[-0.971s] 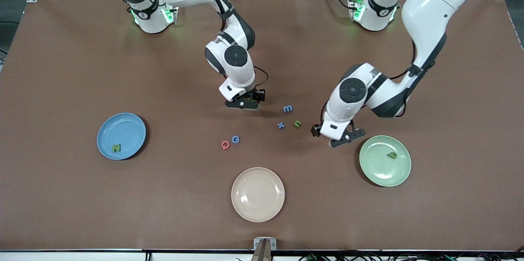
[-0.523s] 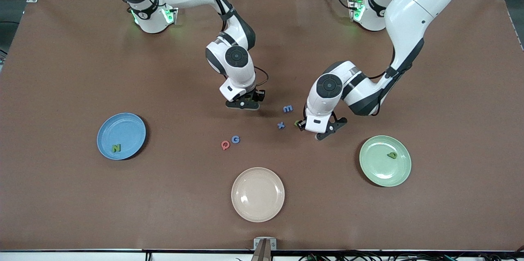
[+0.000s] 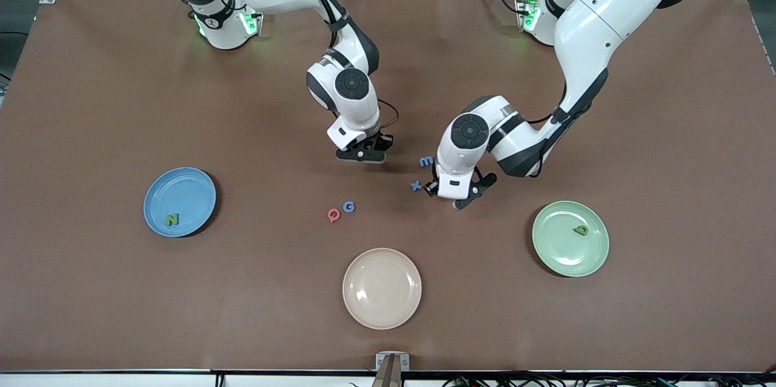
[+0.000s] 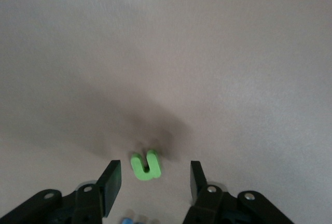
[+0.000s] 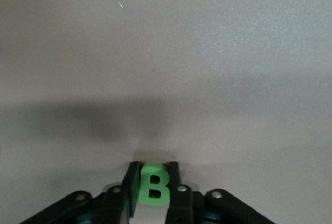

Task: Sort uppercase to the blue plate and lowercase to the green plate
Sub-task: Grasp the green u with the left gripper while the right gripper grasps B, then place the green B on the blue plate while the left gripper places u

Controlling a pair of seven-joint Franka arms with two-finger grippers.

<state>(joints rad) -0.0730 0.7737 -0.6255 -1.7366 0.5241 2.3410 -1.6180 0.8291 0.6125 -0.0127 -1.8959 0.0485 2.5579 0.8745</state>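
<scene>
My right gripper [image 5: 153, 181] is shut on a green B [image 5: 154, 186], low over the table's middle [image 3: 362, 154]. My left gripper [image 4: 154, 178] is open and straddles a green u [image 4: 146, 165] without touching it; in the front view the gripper [image 3: 453, 190] hides the u. A blue m [image 3: 427, 161] and blue x [image 3: 416, 185] lie right beside it. A pink-red Q [image 3: 333, 215] and blue G [image 3: 348, 206] lie nearer the front camera. The blue plate [image 3: 182, 187] holds a green N [image 3: 172, 219]. The green plate [image 3: 558, 247] holds a green q-like letter [image 3: 581, 230].
A beige plate [image 3: 381, 288] sits bare near the table's front edge, between the two coloured plates. The brown table [image 3: 121, 102] spreads wide around all three plates.
My left arm swung from beside the green plate over to the green u, and its jaws narrowed. My right gripper closed on the green B, staying in place.
</scene>
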